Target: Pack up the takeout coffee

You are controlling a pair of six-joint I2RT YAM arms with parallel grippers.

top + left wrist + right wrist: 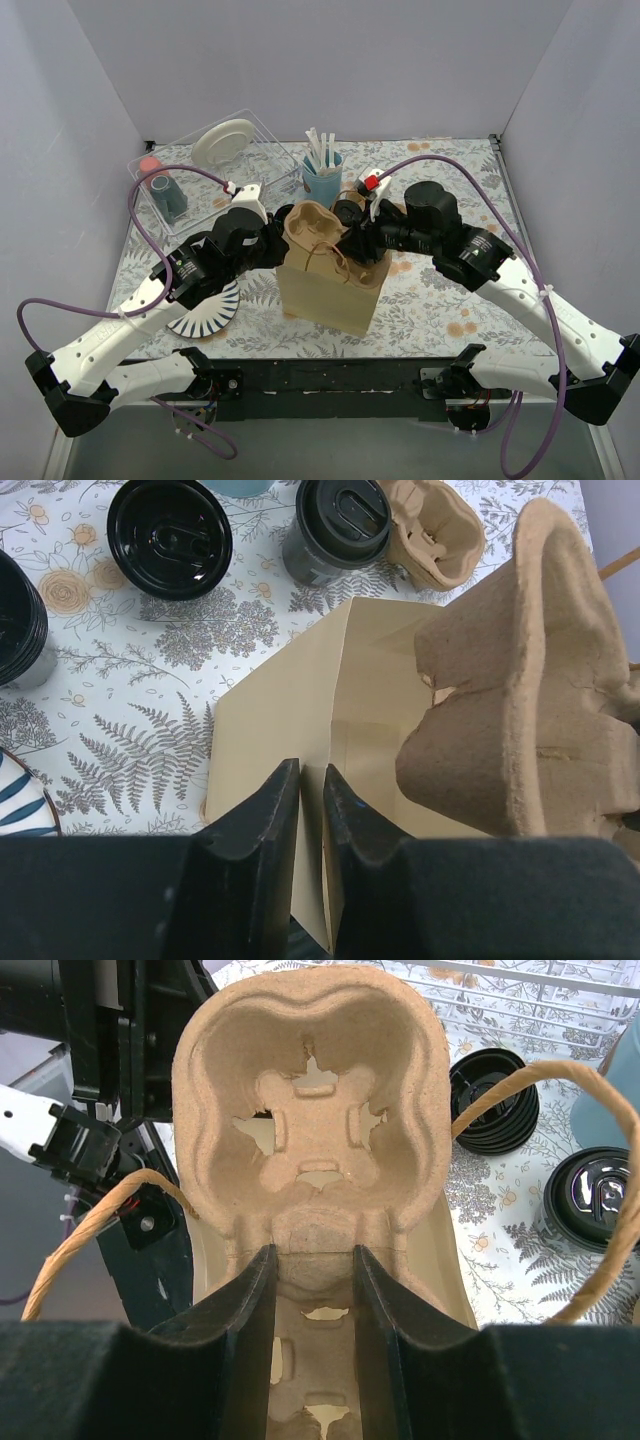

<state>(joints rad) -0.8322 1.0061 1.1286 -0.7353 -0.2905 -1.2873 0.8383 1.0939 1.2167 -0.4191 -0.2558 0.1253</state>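
The takeout coffee (342,525), a small black cup with a sip lid, stands on the floral table behind the brown paper bag (330,285). My left gripper (272,243) is shut on the bag's left wall (280,710), with its fingertips (310,770) pinching the paper edge. My right gripper (352,245) is shut on a pulp cup carrier (310,1090) at its middle ridge and holds it tilted over the bag's mouth (313,1252). The carrier also shows in the left wrist view (520,680). A black sip lid shows at the right of the right wrist view (598,1195).
A second black lid (170,535) and a black stack (20,610) lie near the coffee. A light blue cup with white sticks (322,172) stands behind. A white wire dish rack holds a white plate at back left. A striped plate (205,312) lies at front left.
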